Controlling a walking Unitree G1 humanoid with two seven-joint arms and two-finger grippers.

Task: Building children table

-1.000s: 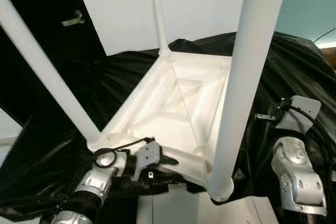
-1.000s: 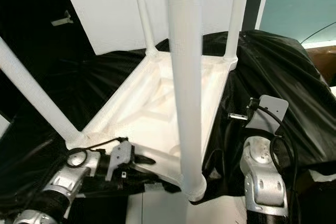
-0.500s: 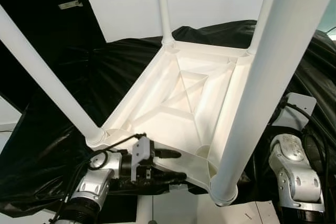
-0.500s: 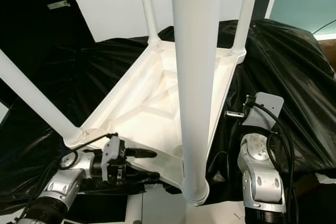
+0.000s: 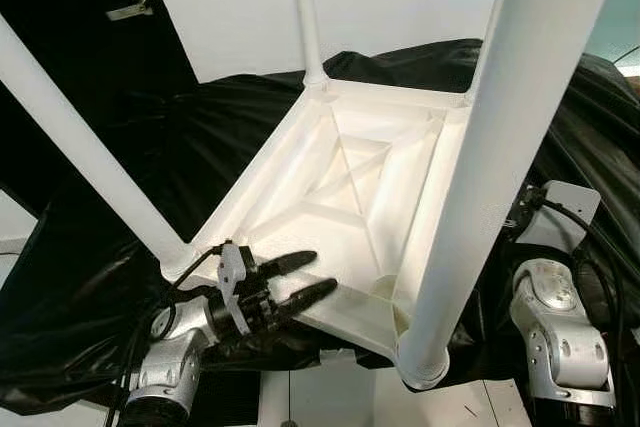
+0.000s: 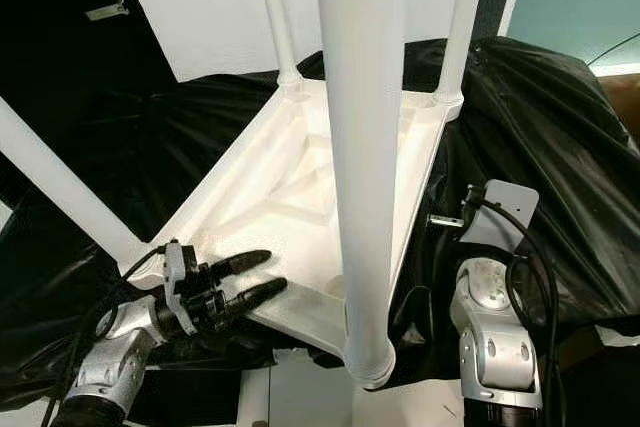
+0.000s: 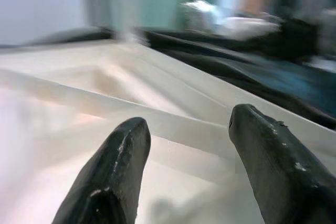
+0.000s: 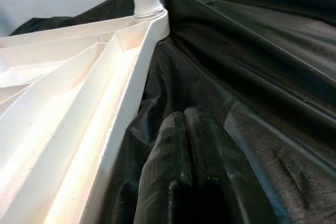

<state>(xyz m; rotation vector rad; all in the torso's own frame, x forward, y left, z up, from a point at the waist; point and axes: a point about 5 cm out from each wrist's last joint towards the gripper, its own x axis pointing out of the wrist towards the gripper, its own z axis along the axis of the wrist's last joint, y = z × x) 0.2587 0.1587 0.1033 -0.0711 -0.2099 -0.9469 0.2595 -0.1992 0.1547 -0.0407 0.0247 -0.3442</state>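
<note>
At the near edge of the upturned table [image 5: 350, 187], lying legs-up on the black sheet [image 5: 200, 137], I am seeing my left gripper [image 5: 297, 280] spread over its rim (right gripper [image 8: 194, 166] closed, just beside).

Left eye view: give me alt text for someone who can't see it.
A white table lies upside down on black cloth, legs pointing up. The left gripper, open, reaches over its near edge; the right arm waits beside the near right leg.
</note>
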